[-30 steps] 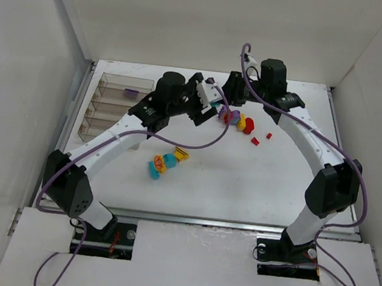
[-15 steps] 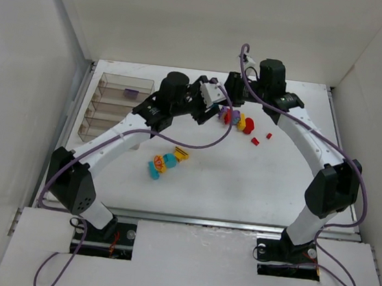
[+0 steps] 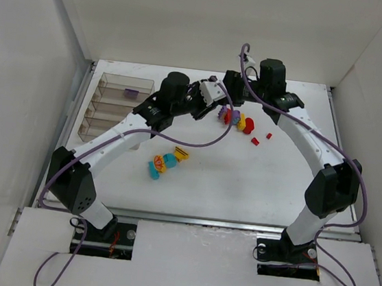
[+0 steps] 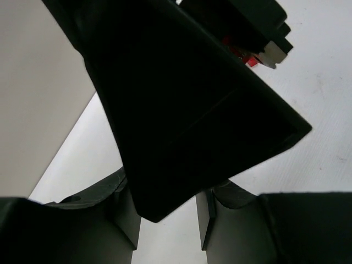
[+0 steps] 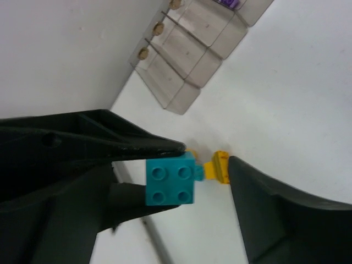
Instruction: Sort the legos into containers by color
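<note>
Toward 12 o'clock on the white desk (image 3: 255, 185), seen from overhead, the left arm (image 3: 108, 140) and right arm (image 3: 315, 147) met tip to tip above the surface. In the right wrist view, a small cyan square plastic brick with four studs (image 5: 170, 179) was pinched between both fingers of the left gripper. The right jaws stood wide, wider than the brick. The left jaws looked narrow at their base, but a dark bulk hid their tips, so the brick they gripped could not be seen in the left wrist view.

This looked like a hand-over. The left arm sat nearer the clear, smoky, four-compartment plastic tray (image 3: 126, 78) at 10 o'clock, so passing the brick across would suit the sort. One purple brick (image 3: 130, 93) lay in the tray's farthest compartment.

Loose on the desk were a purple, yellow and red brick cluster (image 3: 238, 121) at 1 o'clock, tiny red bricks (image 3: 255, 141) just beside it, and a cyan, yellow and orange cluster (image 3: 164, 162) near the centre.

Compared with a second earlier, the left arm's wrist had barely moved. The loose bricks had not moved.
</note>
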